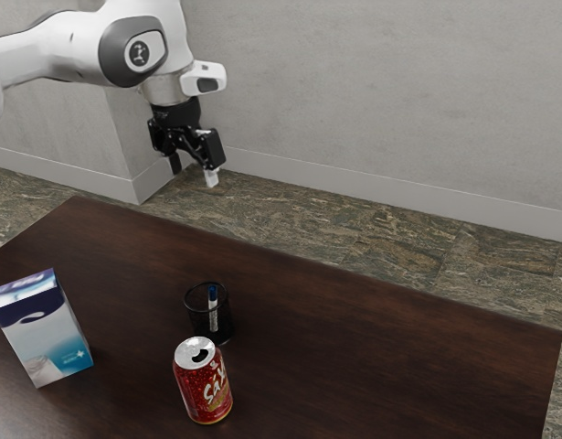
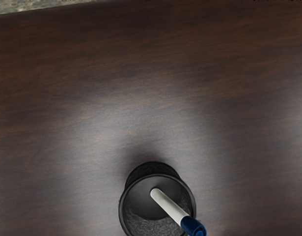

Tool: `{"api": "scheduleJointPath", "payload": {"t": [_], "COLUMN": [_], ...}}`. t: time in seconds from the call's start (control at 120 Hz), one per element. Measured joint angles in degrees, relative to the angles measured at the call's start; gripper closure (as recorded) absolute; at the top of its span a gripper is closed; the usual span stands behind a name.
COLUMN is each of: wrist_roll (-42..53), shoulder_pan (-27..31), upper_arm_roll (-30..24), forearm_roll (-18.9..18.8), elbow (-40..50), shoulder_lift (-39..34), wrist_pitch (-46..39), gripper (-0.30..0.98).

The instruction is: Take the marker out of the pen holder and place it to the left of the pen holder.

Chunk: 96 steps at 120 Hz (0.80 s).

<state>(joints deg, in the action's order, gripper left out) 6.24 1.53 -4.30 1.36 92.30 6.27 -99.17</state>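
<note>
A dark wooden bench (image 1: 372, 338); above it, my pincer (image 1: 194, 172) hangs open. The blue-capped marker (image 2: 170, 205) leans inside the black pen holder (image 2: 141, 199), so near its rim that an off-centre grab could topple both.

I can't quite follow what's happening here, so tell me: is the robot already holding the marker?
No, the marker stands in the pen holder, with the gripper well above it.

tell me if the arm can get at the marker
Probably yes: the gripper is open, the marker leans with its blue end up, and nothing lies over the pen holder. The red can stands close, but should not block a reach from above.
</note>
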Motion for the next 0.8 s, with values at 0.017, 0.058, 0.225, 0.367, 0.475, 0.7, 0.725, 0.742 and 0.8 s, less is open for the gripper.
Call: {"api": "scheduleJointPath", "payload": {"t": [0.017, 0.058, 0.225, 0.367, 0.475, 0.7, 0.725, 0.742, 0.8], "wrist_roll": [0.1, 0.4, 1.0, 0.6, 0.3, -1.3, -1.5, -1.6, -2.1], "shoulder_pan": [0.0, 0.1, 0.8, -1.2, -2.8, -2.0, -2.0, -2.0, -1.9], "upper_arm_roll": [0.0, 0.0, -1.4, -8.4, -9.0, -8.9, -8.9, -8.9, -8.9], "forearm_roll": [0.0, 0.0, -0.7, -11.1, -15.8, -18.1, -18.1, -18.2, -18.3], "elbow": [0.0, 0.0, 2.0, 8.8, 11.7, 21.1, 21.2, 21.2, 21.0], "shoulder_lift": [0.0, 0.0, -0.2, 0.4, 1.0, 3.0, 3.5, 3.8, 5.1], "wrist_pitch": [-0.1, -0.4, -1.2, -5.5, -7.1, -13.4, -13.9, -14.3, -15.3], "gripper": [0.0, 0.0, 0.0, 0.0, 0.0, 0.0, 0.0, 0.0, 0.0]}}
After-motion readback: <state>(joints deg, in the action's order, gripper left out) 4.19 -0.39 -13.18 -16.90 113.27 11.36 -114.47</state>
